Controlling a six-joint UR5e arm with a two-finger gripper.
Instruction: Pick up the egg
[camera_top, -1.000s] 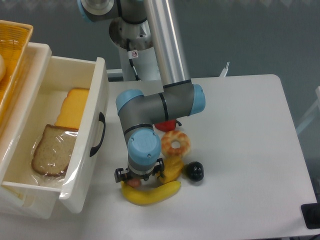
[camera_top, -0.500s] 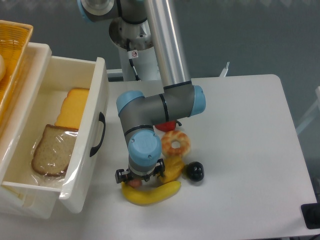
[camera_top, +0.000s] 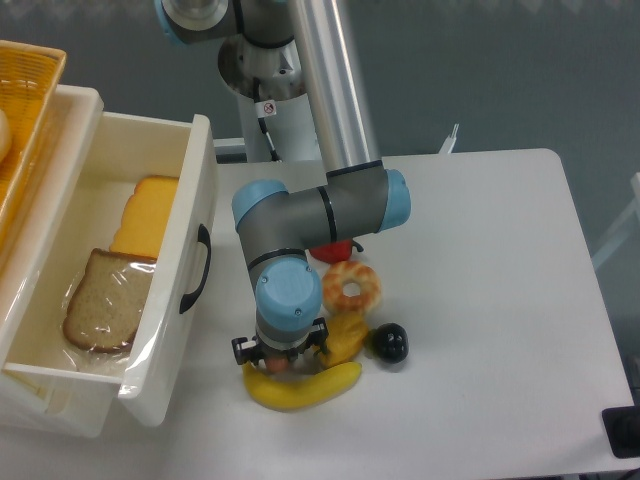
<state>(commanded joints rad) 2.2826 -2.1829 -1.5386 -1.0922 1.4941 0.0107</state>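
The egg (camera_top: 277, 366) sits low on the table (camera_top: 480, 260), directly under my wrist and touching the upper edge of the banana (camera_top: 300, 386); only a small pinkish-brown patch of it shows, so I cannot tell which way its long axis runs. My gripper (camera_top: 279, 364) points straight down over it, and the fingers show on both sides of my wrist, but I cannot tell whether they are spread around the egg or closed on it. The spot is crowded: the banana curves along the near side, the yellow pepper (camera_top: 346, 338) lies just beside my wrist on the right, the black round fruit (camera_top: 388, 343) touches the pepper farther right, and the ring-shaped pastry (camera_top: 351, 286) sits just behind them with something red (camera_top: 338, 250) peeking out under my forearm. To the left, the white drawer (camera_top: 190, 250) stands open near me, holding a slice of bread (camera_top: 103, 300) and a cheese slice (camera_top: 147, 215). The right half of the table is free room. My forearm reaches down from the upright column, bends at the blue-capped elbow, and drops the wrist vertically.
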